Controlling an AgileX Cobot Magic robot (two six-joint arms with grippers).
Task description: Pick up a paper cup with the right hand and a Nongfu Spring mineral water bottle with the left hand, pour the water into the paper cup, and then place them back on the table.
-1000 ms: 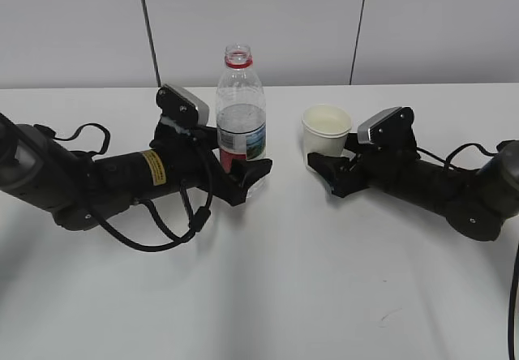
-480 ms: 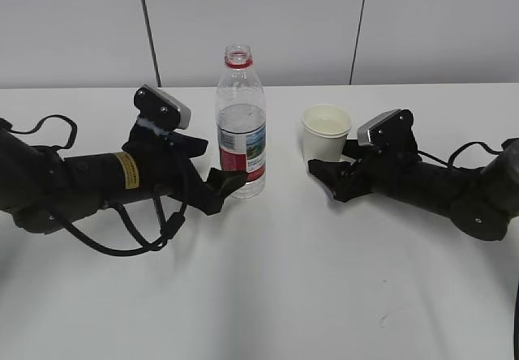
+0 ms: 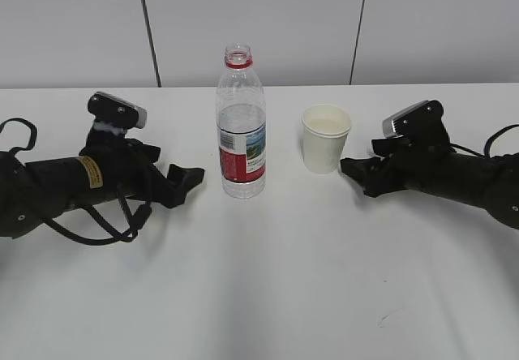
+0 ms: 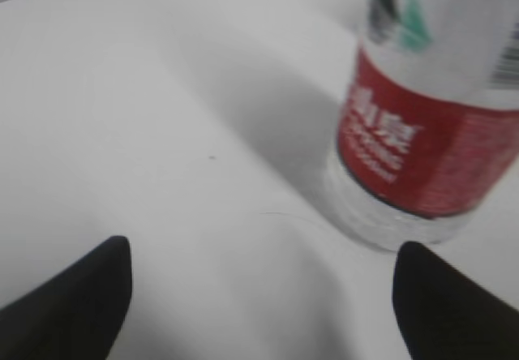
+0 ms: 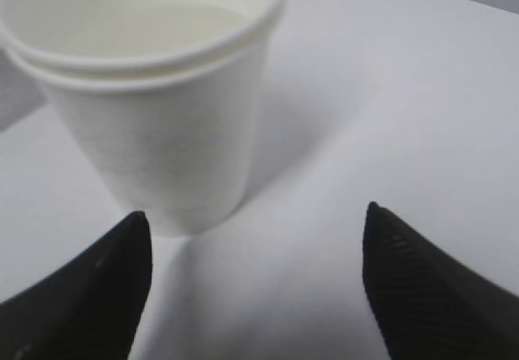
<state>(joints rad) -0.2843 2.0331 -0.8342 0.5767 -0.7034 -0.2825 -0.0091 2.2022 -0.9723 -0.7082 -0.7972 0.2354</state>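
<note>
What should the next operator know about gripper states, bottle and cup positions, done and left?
Left gripper: open, empty, left of the tall clear plastic bottle with red-and-white label, not touching.
Right gripper: open, empty, right of the small white paper cup, not touching.
Bottle uncapped and upright, cup upright, both on the white table.
Cup seems to hold water, so pouring looks done.
Left: likely nothing but parking the arms.

left hand [image 3: 182,183]: black, looped cables, yellow sticker. right hand [image 3: 357,168]: black, silver-grey wrist block.
</note>
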